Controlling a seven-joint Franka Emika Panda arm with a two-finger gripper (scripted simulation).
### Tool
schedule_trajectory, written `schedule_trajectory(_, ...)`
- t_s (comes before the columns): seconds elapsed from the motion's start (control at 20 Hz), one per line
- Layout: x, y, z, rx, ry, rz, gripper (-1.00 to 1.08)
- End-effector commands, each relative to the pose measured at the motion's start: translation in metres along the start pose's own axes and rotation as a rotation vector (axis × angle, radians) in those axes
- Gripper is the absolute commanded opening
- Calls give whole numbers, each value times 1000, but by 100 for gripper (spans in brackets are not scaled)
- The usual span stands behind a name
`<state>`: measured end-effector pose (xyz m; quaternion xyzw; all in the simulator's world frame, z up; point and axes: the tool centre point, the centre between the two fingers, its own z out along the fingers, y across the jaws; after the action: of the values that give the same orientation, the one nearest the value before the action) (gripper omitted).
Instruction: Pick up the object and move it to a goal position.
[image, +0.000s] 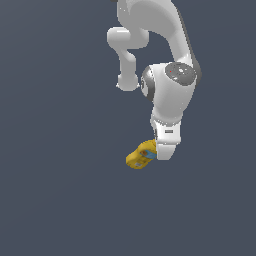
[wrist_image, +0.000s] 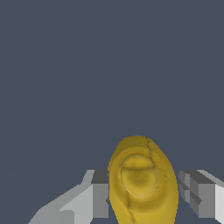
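Mustard-yellow object (image: 140, 155) is sitting between the white gripper (wrist_image: 142, 192) fingers | jaws are standing on either side, contact unclear, grip state cannot be told | lift and goal move seemingly remaining, no goal marker showing

We see even, soft simulator light across a flat slate-blue background in both views, with no cast shadows on it and no glare. In the exterior view the white arm (image: 167, 95) is brightest on its upper curves and shades to grey along its undersides, suggesting light from above. The yellow object (image: 140, 154) renders coarse and blocky, its edges jagged and its blue patch smeared. In the wrist view we find the object (wrist_image: 142, 183) large and softly textured, its centre brighter than its rim. Neither frame shows motion blur, defocus or bending at the edges.
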<state>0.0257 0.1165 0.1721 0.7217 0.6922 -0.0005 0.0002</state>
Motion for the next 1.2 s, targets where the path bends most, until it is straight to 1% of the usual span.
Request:
schedule_trajectory(0.0, 12, -5, -1, 0, 1, 0, -100)
schedule_trajectory(0.45, 19, -7, 1, 3, 0, 1, -100)
schedule_trajectory(0.9, 60, -22, 6, 3, 0, 1, -100)
schedule_trajectory(1.15, 65, -23, 6, 3, 0, 1, -100)
